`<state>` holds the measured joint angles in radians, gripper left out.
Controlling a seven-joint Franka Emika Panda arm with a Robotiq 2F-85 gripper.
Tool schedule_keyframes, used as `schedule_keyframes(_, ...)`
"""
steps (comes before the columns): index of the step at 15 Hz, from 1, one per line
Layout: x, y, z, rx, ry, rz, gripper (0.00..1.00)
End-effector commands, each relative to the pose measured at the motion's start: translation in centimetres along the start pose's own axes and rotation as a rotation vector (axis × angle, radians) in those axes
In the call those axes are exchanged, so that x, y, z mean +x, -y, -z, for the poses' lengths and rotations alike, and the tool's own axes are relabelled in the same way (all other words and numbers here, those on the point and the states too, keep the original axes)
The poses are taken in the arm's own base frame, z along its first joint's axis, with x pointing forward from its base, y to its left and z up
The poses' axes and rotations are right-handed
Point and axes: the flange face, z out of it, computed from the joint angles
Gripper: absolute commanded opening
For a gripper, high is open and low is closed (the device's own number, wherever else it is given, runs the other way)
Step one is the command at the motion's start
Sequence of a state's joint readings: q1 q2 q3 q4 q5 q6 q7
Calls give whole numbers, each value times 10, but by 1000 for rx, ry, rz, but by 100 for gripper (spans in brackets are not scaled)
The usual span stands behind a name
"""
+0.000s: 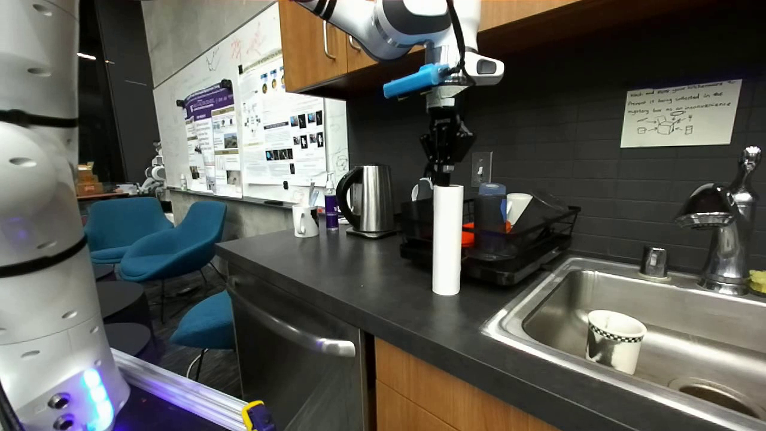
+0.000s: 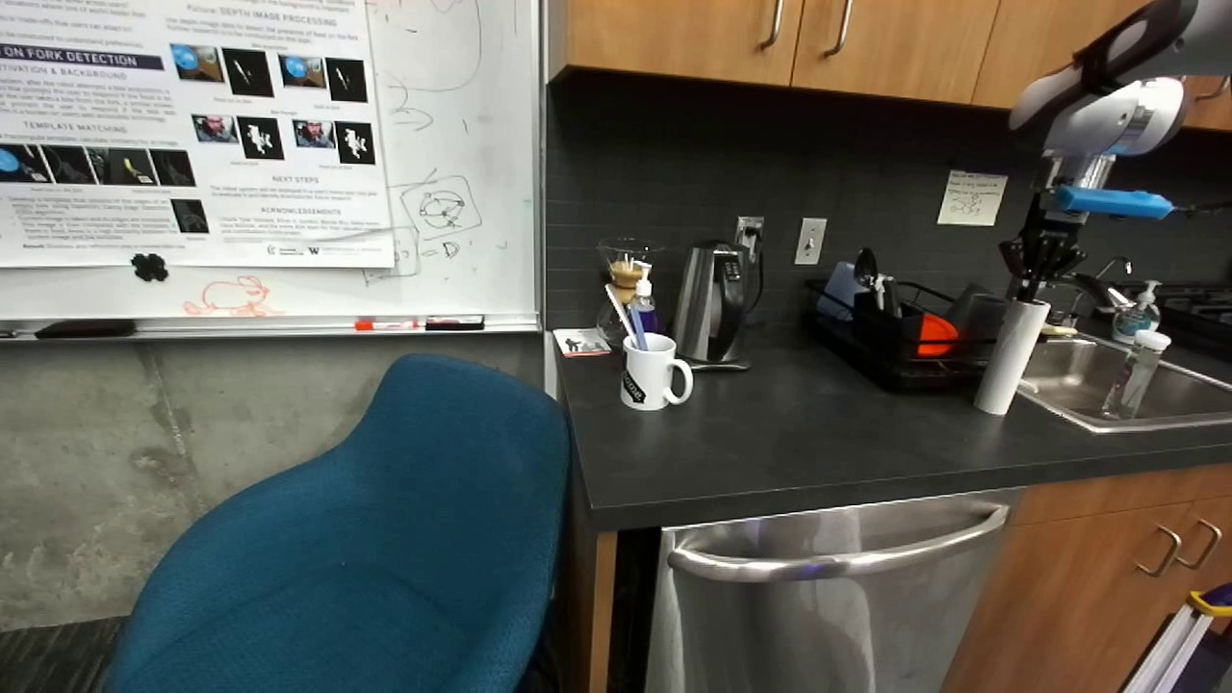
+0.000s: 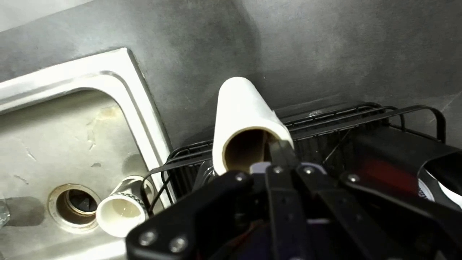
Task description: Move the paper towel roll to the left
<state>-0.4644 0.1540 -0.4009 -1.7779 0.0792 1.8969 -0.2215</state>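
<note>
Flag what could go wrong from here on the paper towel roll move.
Tipping: the gripper is shut and works only at the open top of the tall, slim paper towel roll, so a sideways drag may topple it, possibly into the nearby steel sink.
Snagging: the black dish rack stands close beside the roll and could catch it.
Slipping: I can't tell whether the gripper sits inside the roll or pinches its wall; a shallow hold might lose it.

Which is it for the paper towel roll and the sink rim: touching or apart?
Apart. The wrist view shows it: a wide stretch of grey counter lies between the foot of the paper towel roll and the sink rim.
</note>
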Motion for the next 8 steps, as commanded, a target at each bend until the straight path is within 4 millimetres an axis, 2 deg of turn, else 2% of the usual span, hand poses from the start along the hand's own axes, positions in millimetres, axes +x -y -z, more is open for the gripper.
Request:
schedule_keyframes(1, 8, -1, 2, -27, -1, -30, 0)
schedule_keyframes(8, 7, -6, 4, -5, 6, 14, 0)
